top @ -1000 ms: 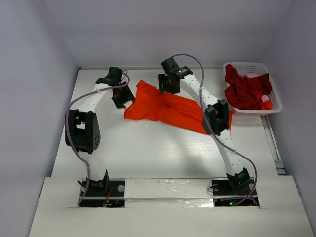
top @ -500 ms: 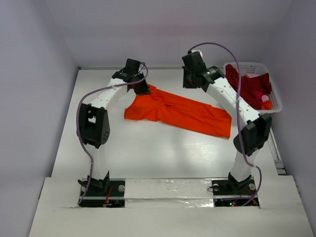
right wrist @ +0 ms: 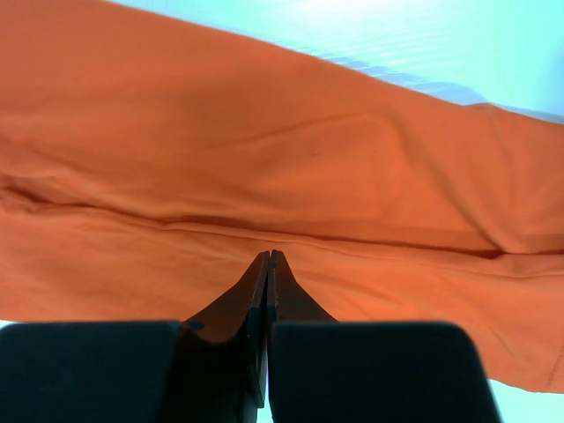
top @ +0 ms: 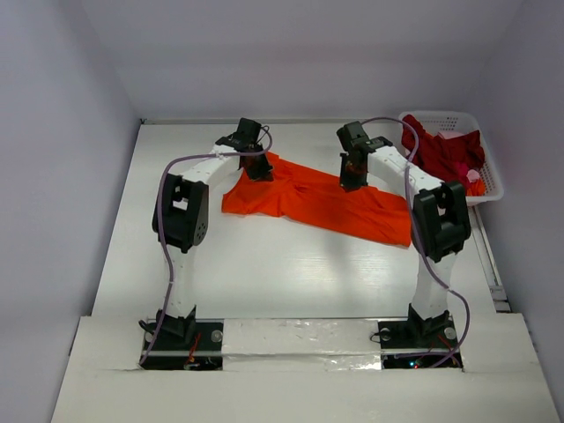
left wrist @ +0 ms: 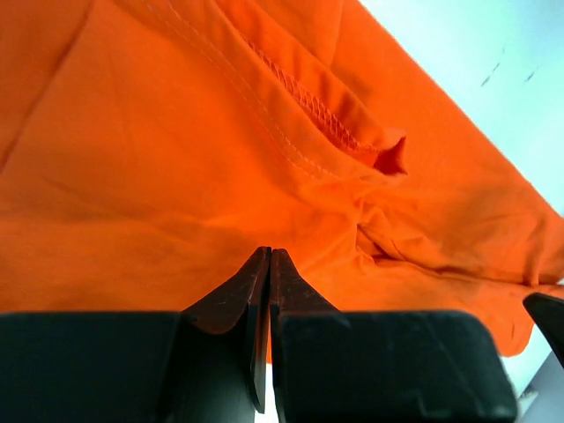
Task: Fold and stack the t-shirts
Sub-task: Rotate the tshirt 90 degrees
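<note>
1. Orange t-shirt (top: 304, 196): lies spread on the white table (top: 291, 273), mid-far area, long axis running from far-left to near-right. Wrinkled, not folded neat.
2. L gripper (top: 261, 169): down at the shirt's far-left edge. Wrist cam shows the fingers (left wrist: 256, 291) pressed together, tips on the orange cloth (left wrist: 176, 176). Can't tell if any fabric is caught betw. them.
3. Same cam: a stitched hem (left wrist: 304, 97) runs diagonally above the tips and ends at a small turned-up fold (left wrist: 390, 154). Bare table (left wrist: 493, 53) shows top-right.
4. R gripper (top: 351, 181): above the shirt's far edge, right of centre. Wrist cam shows the fingers (right wrist: 282, 304) pressed together, tips hovering above the cloth (right wrist: 264, 132) just below a long crease (right wrist: 370, 242) that runs across the view.
5. Table (right wrist: 370, 35) shows as a pale strip past the shirt's far edge in the R wrist cam.
6. Both grippers are over the same shirt, well apart, L nearer the left end.
7. Crimson t-shirt (top: 439, 159): bunched up inside the white lattice basket (top: 441, 115) at the far-right corner of the table, apart from the orange one. A bit of orange/pink shows at the basket's right side, too small to ID.
</note>
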`<act>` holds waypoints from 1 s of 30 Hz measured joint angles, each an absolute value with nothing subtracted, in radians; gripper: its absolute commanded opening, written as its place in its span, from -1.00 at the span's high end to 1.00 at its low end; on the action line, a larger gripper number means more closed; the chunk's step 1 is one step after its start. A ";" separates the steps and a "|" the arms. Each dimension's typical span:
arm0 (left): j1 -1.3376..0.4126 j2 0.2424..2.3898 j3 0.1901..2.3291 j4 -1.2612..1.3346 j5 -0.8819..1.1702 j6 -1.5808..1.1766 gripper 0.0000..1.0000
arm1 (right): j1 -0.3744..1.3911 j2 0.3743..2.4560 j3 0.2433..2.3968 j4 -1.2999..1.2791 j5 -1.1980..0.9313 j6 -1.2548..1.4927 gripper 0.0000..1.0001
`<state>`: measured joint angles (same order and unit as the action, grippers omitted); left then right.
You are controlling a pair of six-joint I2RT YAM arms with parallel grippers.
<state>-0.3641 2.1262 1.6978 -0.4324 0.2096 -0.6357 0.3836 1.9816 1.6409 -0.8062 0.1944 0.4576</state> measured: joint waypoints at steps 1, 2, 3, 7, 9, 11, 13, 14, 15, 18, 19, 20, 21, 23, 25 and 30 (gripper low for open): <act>-0.364 2.126 1.698 -0.428 0.205 -0.636 1.00 | 0.377 1.975 1.632 -0.802 0.194 0.461 1.00; -0.364 2.126 1.696 -0.419 0.200 -0.636 1.00 | 0.371 1.967 1.623 -0.798 0.194 0.461 1.00; -0.364 2.126 1.695 -0.411 0.196 -0.636 1.00 | 0.368 1.961 1.618 -0.796 0.195 0.461 1.00; -0.364 2.130 1.695 -0.390 0.186 -0.636 1.00 | 0.368 1.929 1.585 -0.769 0.196 0.464 1.00; -0.364 2.134 1.695 -0.384 0.184 -0.636 1.00 | 0.368 1.919 1.568 -0.754 0.194 0.468 1.00; -0.364 2.139 1.694 -0.382 0.183 -0.636 1.00 | 0.368 1.919 1.550 -0.737 0.190 0.477 1.00; -0.364 2.142 1.691 -0.379 0.182 -0.636 1.00 | 0.368 1.919 1.525 -0.722 0.176 0.488 1.00; -0.364 2.144 1.689 -0.378 0.182 -0.636 1.00 | 0.368 1.919 1.512 -0.717 0.168 0.492 1.00; -0.364 2.146 1.689 -0.378 0.182 -0.636 1.00 | 0.368 1.919 1.499 -0.711 0.158 0.498 1.00; -0.364 2.155 1.689 -0.377 0.182 -0.635 1.00 | 0.368 1.919 1.463 -0.698 0.131 0.516 1.00; -0.364 2.159 1.689 -0.377 0.182 -0.635 1.00 | 0.368 1.919 1.455 -0.694 0.123 0.522 1.00; -0.364 2.164 1.689 -0.377 0.181 -0.635 1.00 | 0.368 1.919 1.449 -0.691 0.117 0.529 1.00; -0.364 2.169 1.689 -0.378 0.181 -0.635 1.00 | 0.368 1.919 1.439 -0.682 0.109 0.537 1.00; -0.364 2.179 1.689 -0.378 0.179 -0.634 1.00 | 0.368 1.919 1.424 -0.668 0.096 0.548 1.00; -0.364 2.188 1.689 -0.379 0.179 -0.633 1.00 | 0.368 1.919 1.406 -0.657 0.083 0.557 1.00; -0.364 2.199 1.689 -0.385 0.179 -0.631 1.00 | 0.368 1.919 1.357 -0.613 0.058 0.574 1.00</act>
